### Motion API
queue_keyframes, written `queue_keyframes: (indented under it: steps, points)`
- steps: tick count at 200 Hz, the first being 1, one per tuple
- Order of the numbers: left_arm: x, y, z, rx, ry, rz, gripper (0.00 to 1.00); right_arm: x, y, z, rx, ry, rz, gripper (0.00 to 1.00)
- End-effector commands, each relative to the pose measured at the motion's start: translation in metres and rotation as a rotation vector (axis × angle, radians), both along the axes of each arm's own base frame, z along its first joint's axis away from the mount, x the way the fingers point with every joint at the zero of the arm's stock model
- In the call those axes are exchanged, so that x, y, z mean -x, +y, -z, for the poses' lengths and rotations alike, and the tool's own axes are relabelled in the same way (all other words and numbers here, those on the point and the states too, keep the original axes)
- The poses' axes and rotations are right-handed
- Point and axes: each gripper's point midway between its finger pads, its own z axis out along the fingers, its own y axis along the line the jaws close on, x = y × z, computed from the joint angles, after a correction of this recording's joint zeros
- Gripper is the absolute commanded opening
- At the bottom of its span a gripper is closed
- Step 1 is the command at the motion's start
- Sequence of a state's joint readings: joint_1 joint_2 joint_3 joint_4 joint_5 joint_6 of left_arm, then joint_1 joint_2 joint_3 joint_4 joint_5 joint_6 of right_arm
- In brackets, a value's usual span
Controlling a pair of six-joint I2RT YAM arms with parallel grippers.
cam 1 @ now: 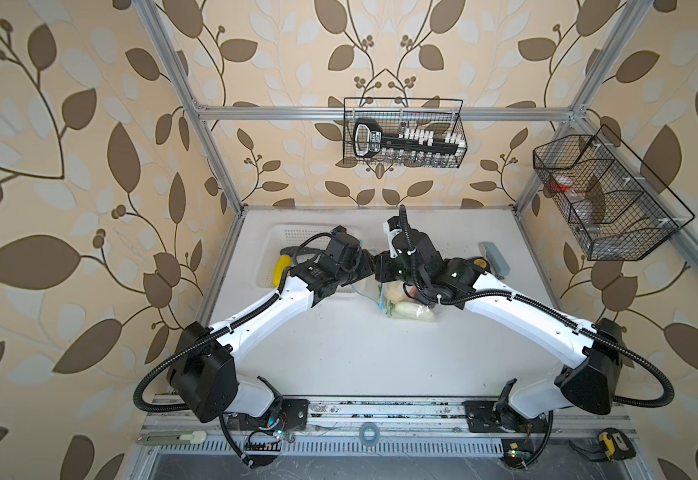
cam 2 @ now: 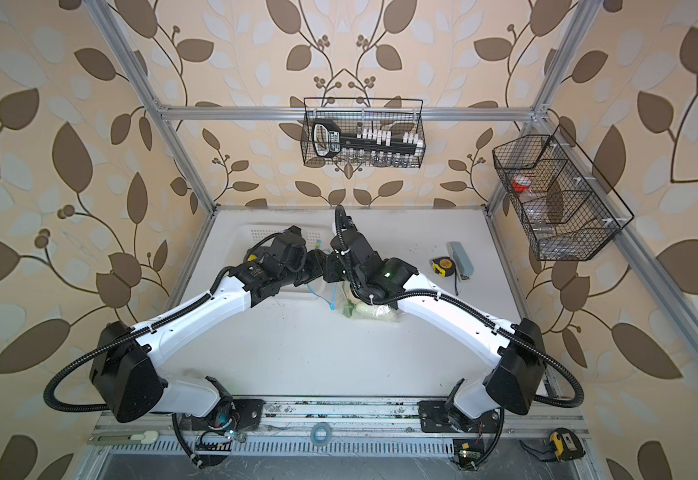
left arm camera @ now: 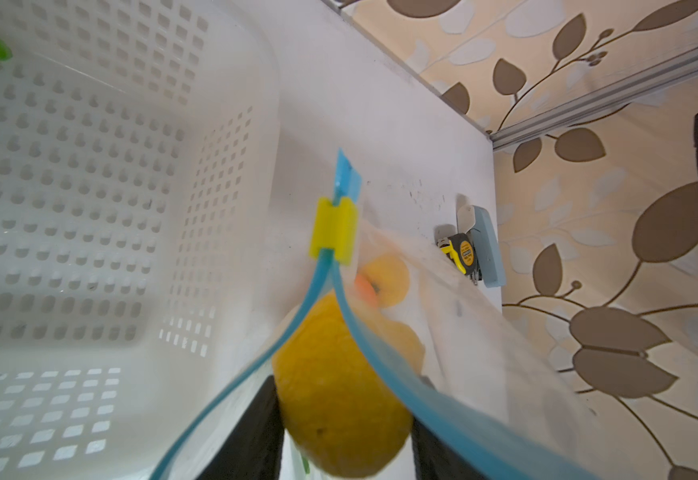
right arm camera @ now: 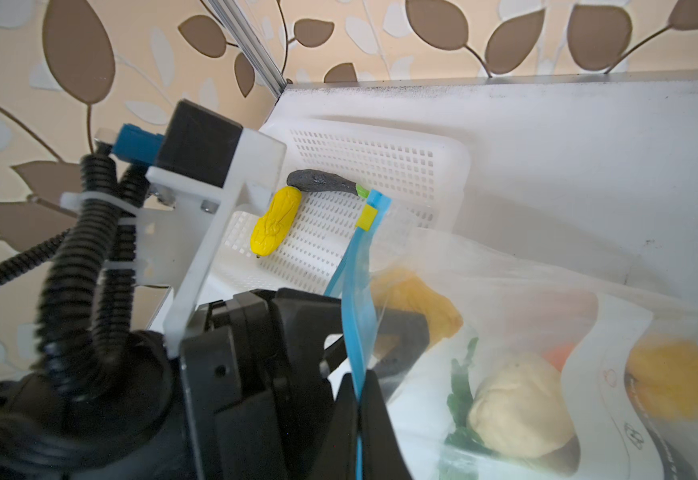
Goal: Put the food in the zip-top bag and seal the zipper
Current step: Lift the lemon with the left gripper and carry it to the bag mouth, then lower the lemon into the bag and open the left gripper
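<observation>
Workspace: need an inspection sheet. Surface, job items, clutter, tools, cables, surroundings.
Surface: white table, scuffed with dark specks.
Job's things: zip-top bag held up with its mouth open; yellow slider at the end of the zipper; several foods inside; corn and eggplant in the white basket.
Clutter: tape measure and grey-blue box near the table's right edge.
Grippers: left tool holds lemon in the bag's mouth; right tool pinches the zipper edge.
Cables: black conduit looped at each arm; no snag seen.
Surroundings: leaf wallpaper, aluminium frame, wire baskets on the walls.
</observation>
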State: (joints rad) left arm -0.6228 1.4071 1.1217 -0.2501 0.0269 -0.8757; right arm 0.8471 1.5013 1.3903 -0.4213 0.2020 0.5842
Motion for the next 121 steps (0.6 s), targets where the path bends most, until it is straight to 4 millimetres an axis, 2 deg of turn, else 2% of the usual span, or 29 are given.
queue_keyframes:
  steps: [1,66,68,75,121]
  points:
    - [-0.005,-0.01,-0.023,0.108,-0.053,-0.017,0.45,-0.002,0.007,-0.012,-0.035,-0.009,-0.002,0.0]
    - [-0.01,-0.023,-0.019,0.156,-0.038,-0.004,0.49,-0.003,0.011,-0.01,-0.04,0.0,-0.009,0.0]
    - [-0.013,-0.024,-0.009,0.144,-0.02,-0.006,0.5,-0.003,0.011,-0.01,-0.04,0.0,-0.009,0.0]
    - [-0.013,-0.028,-0.003,0.146,-0.006,0.001,0.49,-0.003,0.011,-0.009,-0.04,0.001,-0.01,0.0]
    - [-0.015,-0.039,0.005,0.15,0.01,0.032,0.52,-0.005,0.004,-0.002,-0.031,0.015,0.002,0.0]
